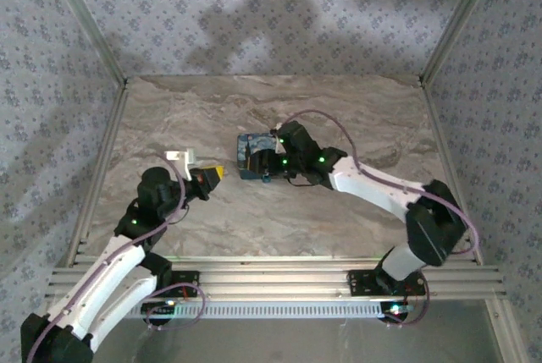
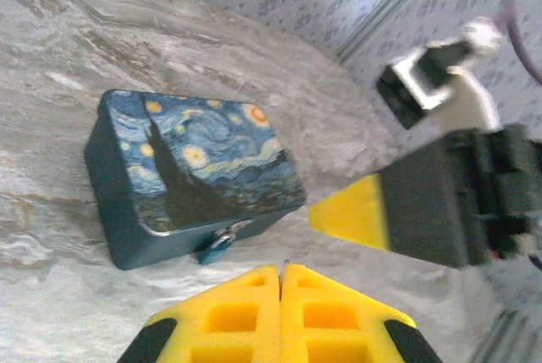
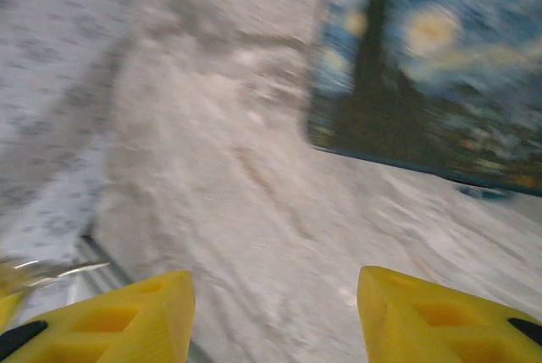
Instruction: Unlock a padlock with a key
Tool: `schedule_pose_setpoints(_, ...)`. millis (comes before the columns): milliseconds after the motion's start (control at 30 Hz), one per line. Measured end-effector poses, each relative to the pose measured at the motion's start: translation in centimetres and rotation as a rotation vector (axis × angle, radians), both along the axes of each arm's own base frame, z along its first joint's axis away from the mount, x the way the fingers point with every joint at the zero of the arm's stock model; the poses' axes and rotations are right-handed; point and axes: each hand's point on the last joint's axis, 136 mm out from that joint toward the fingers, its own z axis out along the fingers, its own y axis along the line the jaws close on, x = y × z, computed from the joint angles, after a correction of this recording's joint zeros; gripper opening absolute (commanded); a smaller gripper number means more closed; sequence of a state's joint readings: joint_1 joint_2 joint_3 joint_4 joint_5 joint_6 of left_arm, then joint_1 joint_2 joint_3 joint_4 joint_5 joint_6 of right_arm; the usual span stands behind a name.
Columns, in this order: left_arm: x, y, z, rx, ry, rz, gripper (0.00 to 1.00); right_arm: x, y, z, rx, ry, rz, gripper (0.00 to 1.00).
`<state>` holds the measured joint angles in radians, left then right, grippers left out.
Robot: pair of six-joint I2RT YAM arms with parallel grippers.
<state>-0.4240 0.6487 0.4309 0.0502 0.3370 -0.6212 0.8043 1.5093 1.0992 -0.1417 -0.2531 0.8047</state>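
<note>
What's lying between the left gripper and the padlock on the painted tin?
Nothing but bare marble tabletop. The left wrist view shows an open stretch from the left gripper to the padlock.

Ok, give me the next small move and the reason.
Probably bring the two pincers' tips together, so the right can take what the left is holding. The left pincer is shut, with a thin sliver, possibly the key, at its tip, and the padlock hangs just ahead, untouched. The right pincer is open near the tin.

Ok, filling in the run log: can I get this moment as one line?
left gripper: shut | right gripper: open, by tin box | padlock: on its front
</note>
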Motion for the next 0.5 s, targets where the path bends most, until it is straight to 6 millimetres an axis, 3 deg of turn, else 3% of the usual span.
schedule_pose_setpoints(67,-0.1,-0.1,0.2,-0.063,0.045,-0.004,0.0,-0.7,0.7,3.2,0.088,-0.082,0.021,0.57)
schedule_pose_setpoints(167,-0.3,-0.5,1.1,-0.154,0.088,-0.027,0.0,-1.6,1.6,6.2,0.195,-0.163,0.047,0.58)
schedule_pose_setpoints(300,-0.6,-1.0,3.1,-0.272,0.106,-0.061,0.0,-2.6,2.8,7.4,0.289,-0.192,0.074,0.57)
schedule_pose_setpoints(500,-1.0,-1.5,5.5,-0.401,0.118,-0.099,0.0,-3.1,4.0,8.3,0.39,-0.174,0.089,0.47)
